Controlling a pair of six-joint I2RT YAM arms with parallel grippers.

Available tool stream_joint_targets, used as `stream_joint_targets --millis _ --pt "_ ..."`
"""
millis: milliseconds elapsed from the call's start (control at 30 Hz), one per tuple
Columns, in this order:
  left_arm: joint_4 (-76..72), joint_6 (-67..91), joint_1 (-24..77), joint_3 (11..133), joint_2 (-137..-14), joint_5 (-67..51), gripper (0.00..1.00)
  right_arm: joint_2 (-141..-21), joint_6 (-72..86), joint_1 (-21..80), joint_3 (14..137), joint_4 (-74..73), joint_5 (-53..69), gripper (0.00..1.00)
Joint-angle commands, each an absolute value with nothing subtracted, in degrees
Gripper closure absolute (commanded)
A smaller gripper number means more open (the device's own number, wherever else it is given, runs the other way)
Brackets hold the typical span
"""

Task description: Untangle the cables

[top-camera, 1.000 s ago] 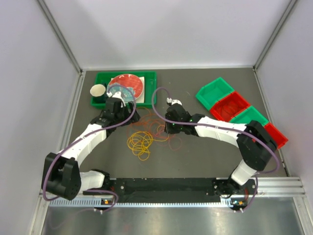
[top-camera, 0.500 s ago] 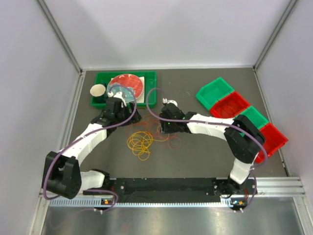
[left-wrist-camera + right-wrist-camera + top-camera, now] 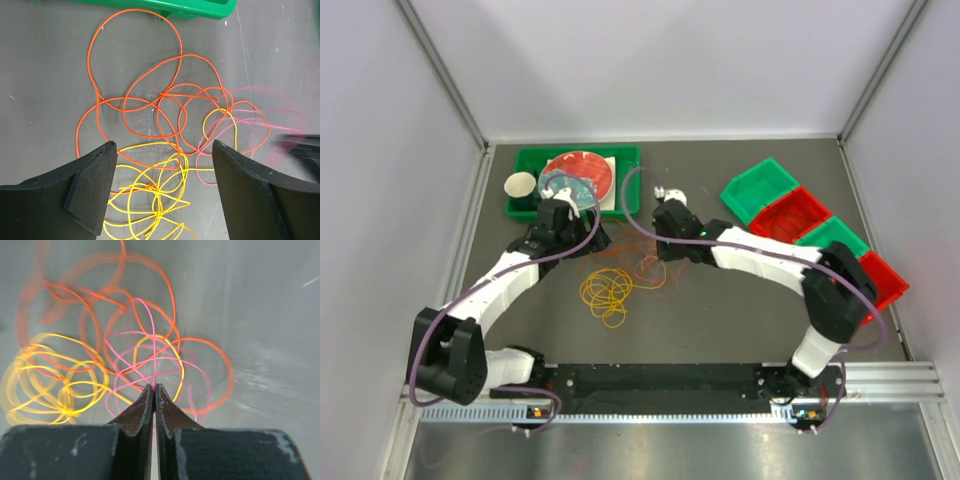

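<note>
The right gripper (image 3: 154,389) was found clamped on a pink cable (image 3: 154,365) at its tips, the left gripper (image 3: 164,146) spread wide above orange loops (image 3: 162,94).

You see the cables (image 3: 617,279) heaped mid-table; left gripper (image 3: 588,240) at their far-left edge; right gripper (image 3: 662,243) far-right; green tray (image 3: 525,158) beyond.

A flat tangle of thin, floppy wire loops (image 3: 605,290) lies mid-way across the grey counter (image 3: 720,320), with large orange loops (image 3: 89,50) farthest, crowded yellow loops (image 3: 145,145) nearest, and pink loops (image 3: 154,345) overlapping both, one pink strand running straight into the closed right end effector (image 3: 155,386).
</note>
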State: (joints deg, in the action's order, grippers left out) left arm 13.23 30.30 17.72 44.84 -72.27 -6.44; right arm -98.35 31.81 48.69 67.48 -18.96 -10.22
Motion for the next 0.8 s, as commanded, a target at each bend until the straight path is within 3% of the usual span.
stream_joint_targets --millis 0,433,767 --pt "10.28 30.23 17.75 45.26 -72.42 -6.33 0.19 -82.92 27.26 49.48 69.43 -20.91 -19.57 1.0" --pt "8.79 31.73 17.67 44.12 -72.51 -7.56 0.19 -69.35 15.82 48.17 84.8 -28.3 -31.55 1.0" --pt "8.61 32.61 17.75 43.42 -71.81 -8.79 0.2 -67.59 16.43 35.35 80.6 -29.62 -30.24 1.0"
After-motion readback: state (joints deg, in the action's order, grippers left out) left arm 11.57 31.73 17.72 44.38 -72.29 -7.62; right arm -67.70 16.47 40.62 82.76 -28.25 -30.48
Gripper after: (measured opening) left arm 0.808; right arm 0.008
